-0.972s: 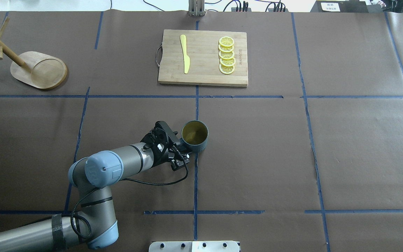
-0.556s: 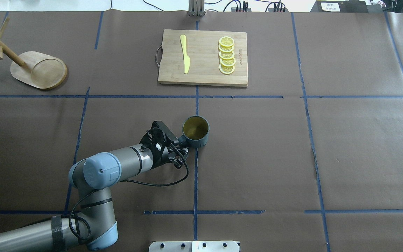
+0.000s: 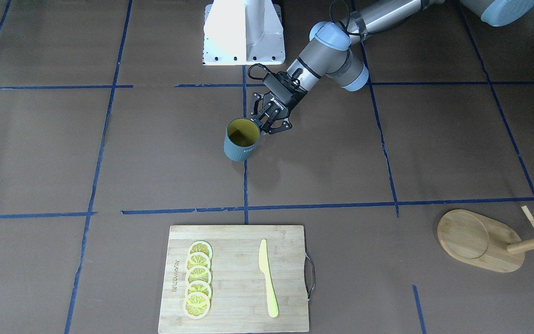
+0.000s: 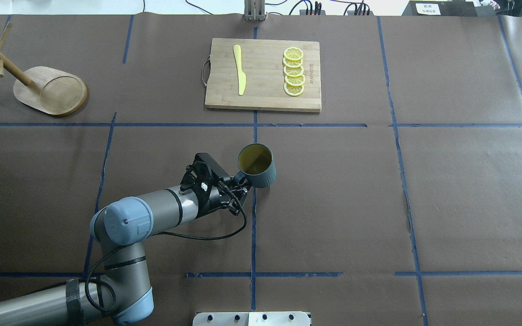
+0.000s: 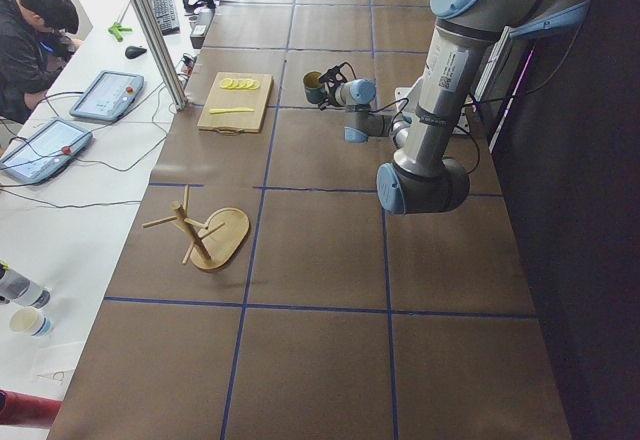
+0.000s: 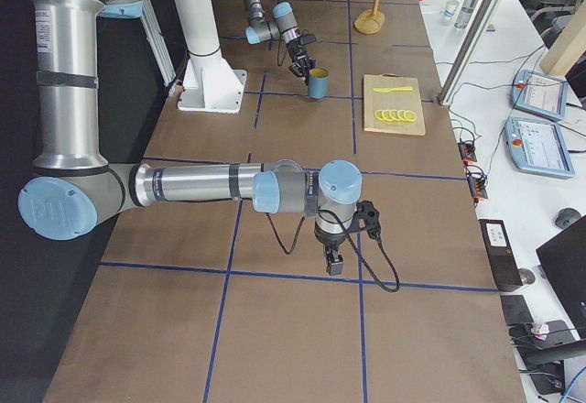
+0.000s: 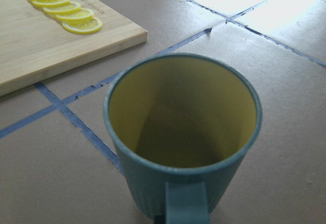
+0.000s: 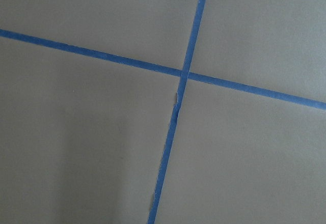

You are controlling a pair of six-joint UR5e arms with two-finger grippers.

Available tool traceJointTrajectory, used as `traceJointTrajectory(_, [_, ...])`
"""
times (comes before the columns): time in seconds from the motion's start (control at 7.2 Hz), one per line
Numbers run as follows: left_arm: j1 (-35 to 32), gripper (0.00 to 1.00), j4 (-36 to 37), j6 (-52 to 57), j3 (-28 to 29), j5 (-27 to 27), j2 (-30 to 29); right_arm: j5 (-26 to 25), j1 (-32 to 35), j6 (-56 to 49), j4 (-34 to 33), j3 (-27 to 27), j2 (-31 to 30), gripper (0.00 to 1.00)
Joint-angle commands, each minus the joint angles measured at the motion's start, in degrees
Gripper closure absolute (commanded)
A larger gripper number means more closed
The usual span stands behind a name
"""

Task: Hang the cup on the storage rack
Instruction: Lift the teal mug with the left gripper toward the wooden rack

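Left hand (image 4: 239,182) clamped on the cup (image 4: 261,174) handle only; the cup may swing or slip en route to the storage rack (image 4: 30,97), well apart.

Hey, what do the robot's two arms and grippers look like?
Both the left arm and right arm are silver-grey tubes with light-blue joint caps. The left gripper and right gripper are black, each with a black cable looping off the wrist. A black tape band wraps the left arm's lower tube.
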Motion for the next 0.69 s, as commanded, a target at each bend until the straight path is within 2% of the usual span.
traceJointTrajectory(0.0, [-2.64,1.00,-0.76,-12.03,-0.85,0.13,0.39,0.00,0.00,-0.09,0.00,-0.09,-0.01,0.00])
traceJointTrajectory(0.14, [-5.35,0.97,-0.59,-20.96,-0.86,0.13,1.18,0.09,0.00,-0.09,0.00,0.00,-0.19,0.00])
traceJointTrajectory(0.28, [-7.99,0.95,-0.42,-24.97,-0.94,-0.39,2.23,0.09,0.00,-0.09,0.00,0.26,-0.54,0.00])
traceJointTrajectory(0.42, [-9.67,0.96,-0.24,-32.05,-0.94,-0.66,2.33,0.18,0.09,0.00,0.00,0.44,-1.41,0.00])
traceJointTrajectory(0.56, [-11.77,0.99,-0.32,-39.78,-1.03,-4.23,4.07,0.18,0.17,0.09,0.00,0.44,-1.86,0.00])
